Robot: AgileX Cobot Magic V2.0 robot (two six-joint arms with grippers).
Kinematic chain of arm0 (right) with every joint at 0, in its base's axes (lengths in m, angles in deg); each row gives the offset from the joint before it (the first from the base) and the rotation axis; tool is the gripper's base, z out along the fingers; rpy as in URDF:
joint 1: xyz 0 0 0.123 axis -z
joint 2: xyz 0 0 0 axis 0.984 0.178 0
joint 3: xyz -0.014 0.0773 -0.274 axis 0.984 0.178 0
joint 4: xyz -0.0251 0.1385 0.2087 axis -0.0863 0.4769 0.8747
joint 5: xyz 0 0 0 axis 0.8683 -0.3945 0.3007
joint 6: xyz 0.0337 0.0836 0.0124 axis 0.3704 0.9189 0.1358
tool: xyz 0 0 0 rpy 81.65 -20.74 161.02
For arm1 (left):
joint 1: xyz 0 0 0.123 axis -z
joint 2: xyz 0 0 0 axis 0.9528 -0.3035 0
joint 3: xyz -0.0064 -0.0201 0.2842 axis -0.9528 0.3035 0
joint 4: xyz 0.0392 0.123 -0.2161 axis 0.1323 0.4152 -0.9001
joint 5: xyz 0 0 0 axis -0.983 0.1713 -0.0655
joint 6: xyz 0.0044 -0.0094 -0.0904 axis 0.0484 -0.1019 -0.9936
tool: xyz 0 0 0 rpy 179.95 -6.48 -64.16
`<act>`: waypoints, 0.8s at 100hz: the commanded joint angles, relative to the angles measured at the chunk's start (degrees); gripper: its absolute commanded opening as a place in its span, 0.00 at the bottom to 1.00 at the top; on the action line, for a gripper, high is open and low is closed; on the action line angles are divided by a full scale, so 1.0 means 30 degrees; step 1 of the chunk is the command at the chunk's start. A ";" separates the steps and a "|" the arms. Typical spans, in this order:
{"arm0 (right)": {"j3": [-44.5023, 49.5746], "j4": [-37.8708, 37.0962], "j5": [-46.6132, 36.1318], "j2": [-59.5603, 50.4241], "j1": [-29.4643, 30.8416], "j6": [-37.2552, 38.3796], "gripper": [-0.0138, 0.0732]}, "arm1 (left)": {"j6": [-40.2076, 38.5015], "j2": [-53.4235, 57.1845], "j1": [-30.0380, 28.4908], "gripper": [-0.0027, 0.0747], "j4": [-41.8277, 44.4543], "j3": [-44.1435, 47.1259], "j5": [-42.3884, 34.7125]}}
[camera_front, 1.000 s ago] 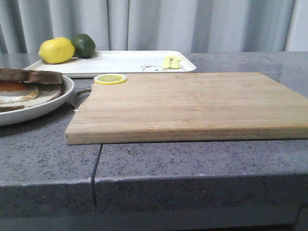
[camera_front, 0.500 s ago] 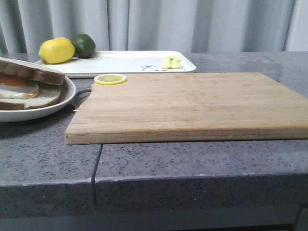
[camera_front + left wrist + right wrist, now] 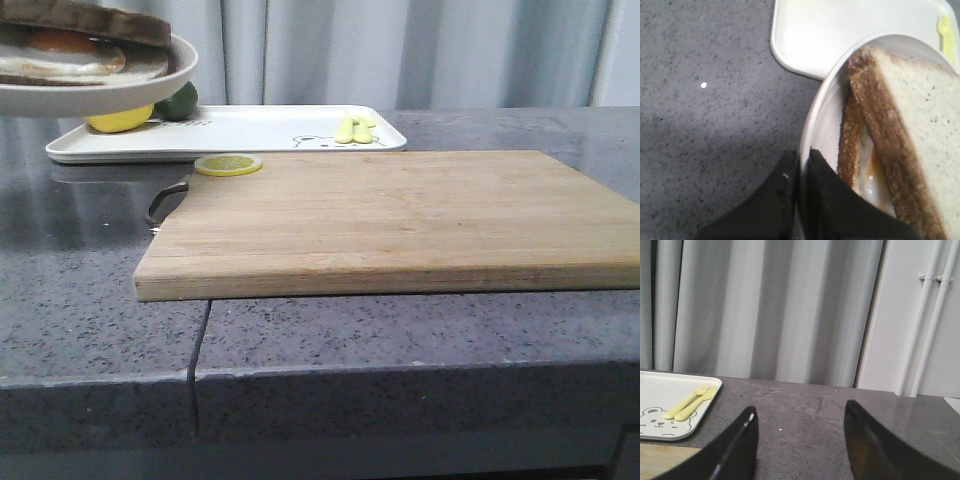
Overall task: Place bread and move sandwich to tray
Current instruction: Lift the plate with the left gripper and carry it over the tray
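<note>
A pale rectangular wooden cutting board (image 3: 400, 220) is lying across the middle of the grey speckled stone bench (image 3: 400, 330), its metal handle (image 3: 165, 200) pointing left. A round yellow lemon slice (image 3: 229, 164) is sitting on the board's far left corner. Behind it, the flat white rectangular tray with a bear drawing (image 3: 250, 130) is carrying a pair of small yellow plastic utensils (image 3: 356, 130), a whole yellow lemon (image 3: 118, 120) and a dark green lime (image 3: 180, 100), the two fruits partly hidden by the raised plate. Grey pleated curtains (image 3: 400, 50) are hanging behind the bench, and white pipes (image 3: 932, 315) are running down a pale wall in the right wrist view.

The sandwich on its shallow round white plate (image 3: 80, 70) is hanging in the air at the far left, above the tray's left end. A thick square slice of white bread with dark brown crust (image 3: 920, 125) is lying on top, tilted, with the fried egg (image 3: 60, 55) showing beneath it.

The left pincer (image 3: 801, 165) is pinching the plate's rim between its black fingers (image 3: 827, 190). The right pincer (image 3: 799, 440) is standing partly open, gripping nothing, above the bench near the tray's right end.
</note>
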 commanded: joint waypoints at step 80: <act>-0.0509 -0.0502 -0.0470 -0.0007 0.0137 0.0037 0.62 | 0.1009 -0.9595 0.2777 0.01 -0.5032 -1.1992 0.1355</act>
